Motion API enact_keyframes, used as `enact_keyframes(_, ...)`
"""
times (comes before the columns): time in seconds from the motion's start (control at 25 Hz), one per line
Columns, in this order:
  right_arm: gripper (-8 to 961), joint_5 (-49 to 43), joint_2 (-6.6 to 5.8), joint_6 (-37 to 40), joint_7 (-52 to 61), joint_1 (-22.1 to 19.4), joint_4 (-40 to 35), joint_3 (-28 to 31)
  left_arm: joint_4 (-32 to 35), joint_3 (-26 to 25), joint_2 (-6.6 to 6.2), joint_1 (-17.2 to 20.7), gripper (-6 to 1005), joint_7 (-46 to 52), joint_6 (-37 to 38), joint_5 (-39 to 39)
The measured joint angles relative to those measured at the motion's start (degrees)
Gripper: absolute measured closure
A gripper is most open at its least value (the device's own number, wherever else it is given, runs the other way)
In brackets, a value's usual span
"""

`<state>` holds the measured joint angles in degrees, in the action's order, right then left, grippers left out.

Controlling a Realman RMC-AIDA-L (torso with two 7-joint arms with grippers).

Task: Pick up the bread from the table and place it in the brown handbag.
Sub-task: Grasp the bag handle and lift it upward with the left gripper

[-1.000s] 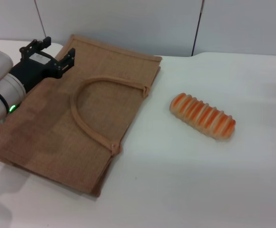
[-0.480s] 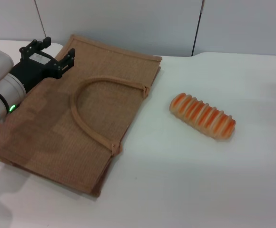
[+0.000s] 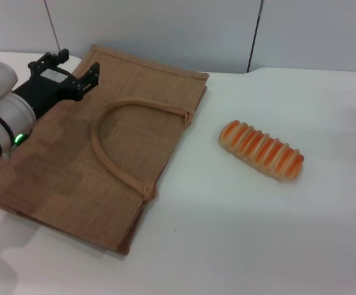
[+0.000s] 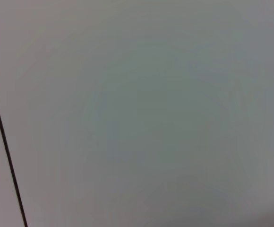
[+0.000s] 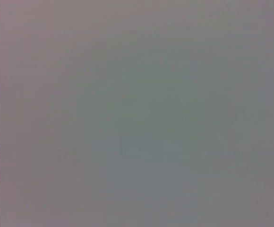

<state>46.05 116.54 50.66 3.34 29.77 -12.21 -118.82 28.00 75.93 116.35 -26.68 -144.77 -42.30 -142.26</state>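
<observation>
Bread waits in the open while the left arm hovers over the bag.

The bread (image 3: 261,150) lies right of centre on the worktop (image 3: 239,233), apart from the flat brown handbag (image 3: 98,153); the left end effector (image 3: 72,70), fingers spread, hangs empty at upper left, likely to open it.

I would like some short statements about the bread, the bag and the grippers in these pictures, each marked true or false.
1. The bread lies inside the brown handbag. False: it lies on the table, apart from the bag.
2. The handbag lies flat. True.
3. The left gripper holds the bread. False: it is open and empty, over the bag's far left corner.
4. The bread has orange stripes. True.
5. The right gripper shows in the head view. False: it is out of view.
</observation>
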Motion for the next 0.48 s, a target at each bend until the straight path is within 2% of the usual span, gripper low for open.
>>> enact_keyframes(0.12,123,0.0,-0.03,-0.4,0.0,0.0,0.0,0.0,0.6,0.3,-0.20,-0.2,278,3.5,1.1,2.4)
enact_keyframes(0.28,123,0.0,-0.09,-0.5,0.4,0.0,0.0,0.0,5.2,0.4,-0.24,0.2,279,13.2,4.4,11.8)
enact_keyframes(0.48,123,0.0,-0.09,-0.8,0.6,0.1,0.0,0.0,11.9,0.1,-0.53,0.5,279,32.5,6.8,30.9)
